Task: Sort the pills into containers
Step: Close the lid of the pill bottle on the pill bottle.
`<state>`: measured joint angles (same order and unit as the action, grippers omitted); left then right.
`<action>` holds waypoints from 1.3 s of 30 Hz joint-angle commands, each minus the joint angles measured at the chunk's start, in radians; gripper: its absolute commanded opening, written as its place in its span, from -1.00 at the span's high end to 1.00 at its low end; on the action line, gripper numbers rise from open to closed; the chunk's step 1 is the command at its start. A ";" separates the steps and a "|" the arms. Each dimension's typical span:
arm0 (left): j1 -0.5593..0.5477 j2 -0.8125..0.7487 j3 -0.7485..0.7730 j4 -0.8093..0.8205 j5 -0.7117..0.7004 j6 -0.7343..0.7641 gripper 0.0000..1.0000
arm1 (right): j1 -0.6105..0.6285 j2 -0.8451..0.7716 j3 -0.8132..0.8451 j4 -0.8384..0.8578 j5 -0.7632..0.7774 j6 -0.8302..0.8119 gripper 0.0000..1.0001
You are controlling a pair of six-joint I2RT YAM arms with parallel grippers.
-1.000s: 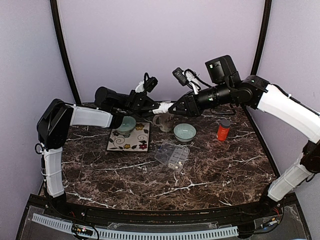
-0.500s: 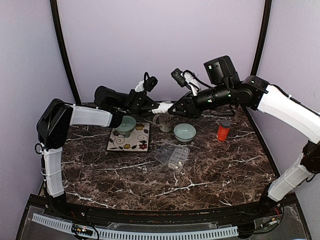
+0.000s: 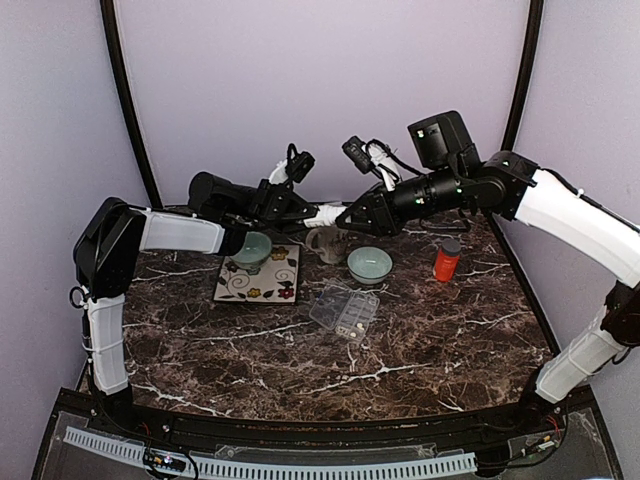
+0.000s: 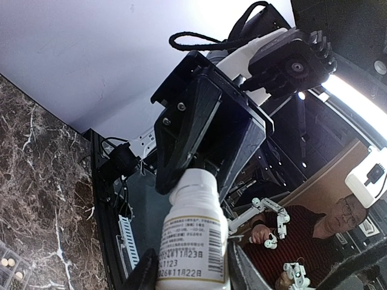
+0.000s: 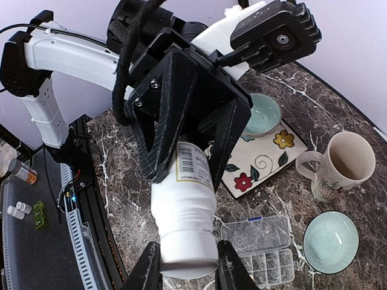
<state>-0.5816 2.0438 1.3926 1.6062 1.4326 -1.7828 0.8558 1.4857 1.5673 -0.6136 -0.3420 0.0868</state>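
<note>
A white pill bottle point(image 3: 327, 214) with a printed label hangs level above the back of the table, held between both arms. My left gripper point(image 4: 192, 273) is shut on its labelled body point(image 4: 193, 244). My right gripper point(image 5: 189, 267) is shut on its ribbed white cap point(image 5: 188, 254). Below lies the clear pill box point(image 3: 345, 310) with its lid open and its containers point(image 5: 269, 266) facing up. A few pale pills point(image 4: 6, 263) sit in its compartments at the lower left edge of the left wrist view.
A pale green bowl point(image 3: 252, 248) rests on a flowered tile point(image 3: 262, 283). A second bowl point(image 3: 369, 264) and a cream mug point(image 3: 327, 243) stand behind the box. An orange grey-capped bottle point(image 3: 446, 260) is at the right.
</note>
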 commanded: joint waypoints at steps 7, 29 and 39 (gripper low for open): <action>-0.027 -0.024 0.032 0.034 -0.009 0.066 1.00 | 0.017 0.005 0.028 0.068 -0.032 0.011 0.90; -0.027 -0.025 0.076 -0.062 -0.006 0.143 1.00 | 0.049 0.070 0.089 -0.019 -0.005 -0.035 0.89; -0.027 -0.024 0.114 -0.018 -0.030 0.096 1.00 | 0.061 0.075 0.042 -0.026 0.024 -0.047 0.89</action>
<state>-0.5751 2.0457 1.4471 1.5372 1.4899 -1.6695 0.8780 1.5192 1.6405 -0.6811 -0.2996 0.0566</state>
